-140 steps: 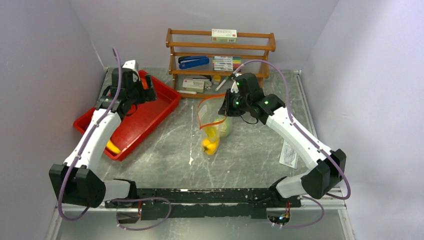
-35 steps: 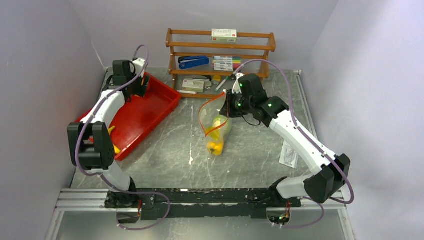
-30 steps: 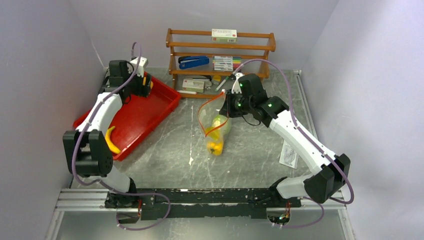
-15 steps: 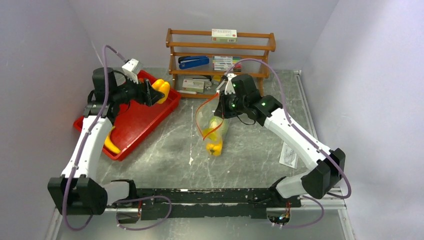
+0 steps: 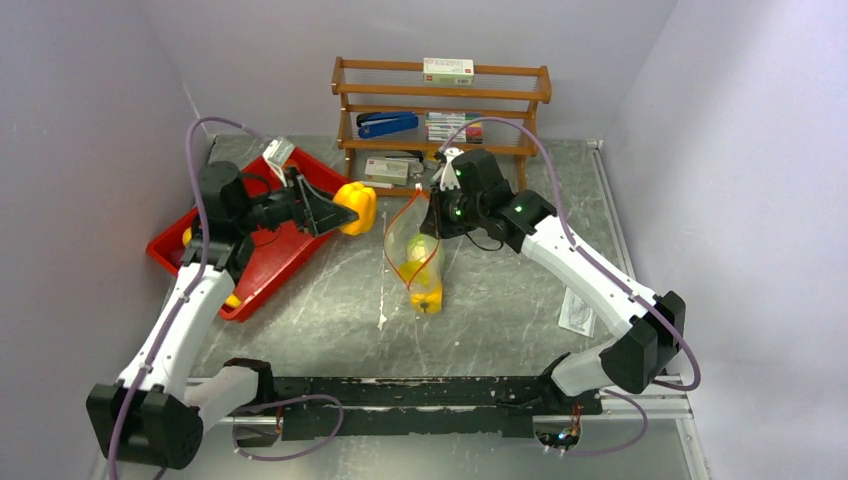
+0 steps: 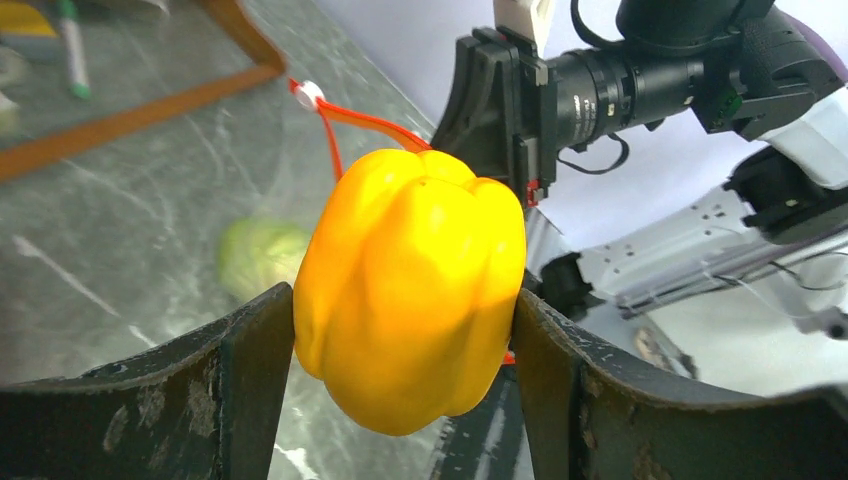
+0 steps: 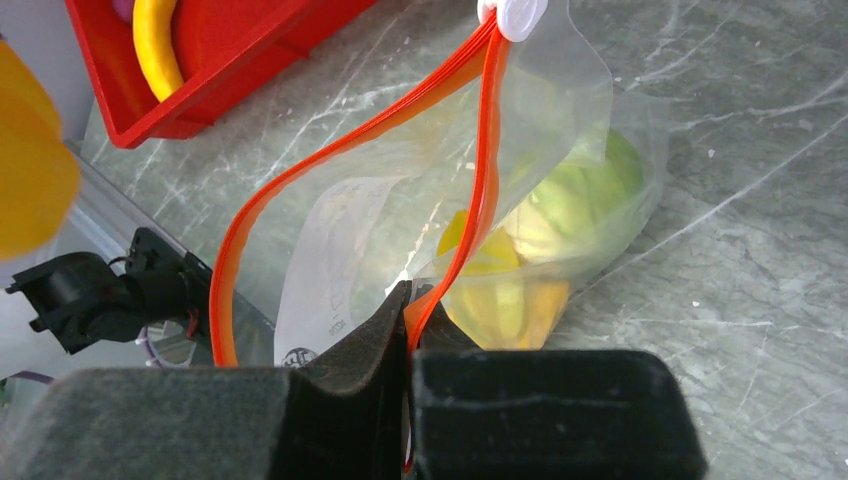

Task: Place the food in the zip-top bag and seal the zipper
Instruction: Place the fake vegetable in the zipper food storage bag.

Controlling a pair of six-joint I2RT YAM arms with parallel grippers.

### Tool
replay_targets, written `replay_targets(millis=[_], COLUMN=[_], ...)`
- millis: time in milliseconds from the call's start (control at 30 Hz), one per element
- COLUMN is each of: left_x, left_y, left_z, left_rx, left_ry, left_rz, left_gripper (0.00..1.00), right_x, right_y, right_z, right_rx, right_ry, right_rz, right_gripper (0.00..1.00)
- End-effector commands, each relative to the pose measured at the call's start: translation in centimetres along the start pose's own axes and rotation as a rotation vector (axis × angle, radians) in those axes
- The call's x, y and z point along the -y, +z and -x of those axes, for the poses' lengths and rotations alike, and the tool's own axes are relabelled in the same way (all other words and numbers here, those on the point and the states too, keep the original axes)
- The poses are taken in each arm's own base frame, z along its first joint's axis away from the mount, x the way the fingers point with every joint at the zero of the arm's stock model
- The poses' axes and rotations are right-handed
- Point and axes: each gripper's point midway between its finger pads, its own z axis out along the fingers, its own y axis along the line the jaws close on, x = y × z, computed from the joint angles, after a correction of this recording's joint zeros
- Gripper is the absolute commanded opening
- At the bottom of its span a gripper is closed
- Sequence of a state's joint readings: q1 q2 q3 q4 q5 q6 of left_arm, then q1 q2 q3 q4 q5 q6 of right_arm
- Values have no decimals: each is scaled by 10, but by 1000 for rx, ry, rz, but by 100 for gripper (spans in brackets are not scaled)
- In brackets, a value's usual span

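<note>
**A:** Why do we have the zip-top bag (image 5: pixel 415 255) hanging off the right gripper (image 7: pixel 410 300) instead of flat on the counter (image 5: pixel 500 320)?

**B:** It's so the mouth gapes. Our right fingers are pressed together on the zipper (image 7: pixel 340 140), and the strip bows out into a loop facing the left edge. It looks like we've pinched only one lip, though the fingers hide the exact spot. The bag's bottom rests mid-counter, a bit toward the near edge, with the green fruit (image 7: pixel 590 195) and something yellow already inside.

**A:** And the left side?

**B:** The left gripper (image 6: pixel 400 330) is clamped on the yellow pepper (image 6: pixel 415 290), one finger on each flank. It's in the air just beside the bag's mouth, on the side of the red tray (image 5: pixel 290 235). We grip it by the sides, so the rounded end leads into the loop.

**A:** What's left after that?

**B:** The banana (image 7: pixel 150 50) is in the tray by its near corner. We'd guess that's next, then the zip.
</note>
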State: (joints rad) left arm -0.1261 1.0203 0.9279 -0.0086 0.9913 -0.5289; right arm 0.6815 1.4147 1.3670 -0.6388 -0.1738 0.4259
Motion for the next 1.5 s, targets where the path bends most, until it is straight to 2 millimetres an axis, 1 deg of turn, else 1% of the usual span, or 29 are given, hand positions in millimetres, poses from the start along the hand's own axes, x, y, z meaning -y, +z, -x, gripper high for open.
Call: replay_targets(millis=[0,167,267,433,700,867,1000,1067,1267,1467], left_x=[15,23,30,28,19,8,13,15,14,10], left_y=[21,42,54,68,71,73,73,74,73,71], left_z=[-6,-19,-29,-47,-54,-60,-58,-56,-56,-54], left_rx=[-24,-61,-99,-175,-190,-228,-221,-210,-202,-193], left_ry=[-126,-209,-216,-223,-230,-231,-209,-195,-167,-140], left_rz=[-76,-123,-157,-144,-94,-38,-51,-57,-27,7], left_gripper=[55,56,57,61,70,75,82,82,85,83], right_x=[-9,-9,-9,-11,-13,-13,-13,-13,-12,-13], right_y=[-3,-3,-1,-1,1,1,0,1,1,1], right_z=[20,20,19,21,22,22,23,22,20,20], right_rx=[58,60,55,58,54,53,57,53,52,55], right_ry=[-2,3,7,9,13,14,16,17,21,22], right_rz=[12,8,7,9,14,10,9,10,5,10], right_gripper=[0,0,0,0,0,0,0,0,0,0])
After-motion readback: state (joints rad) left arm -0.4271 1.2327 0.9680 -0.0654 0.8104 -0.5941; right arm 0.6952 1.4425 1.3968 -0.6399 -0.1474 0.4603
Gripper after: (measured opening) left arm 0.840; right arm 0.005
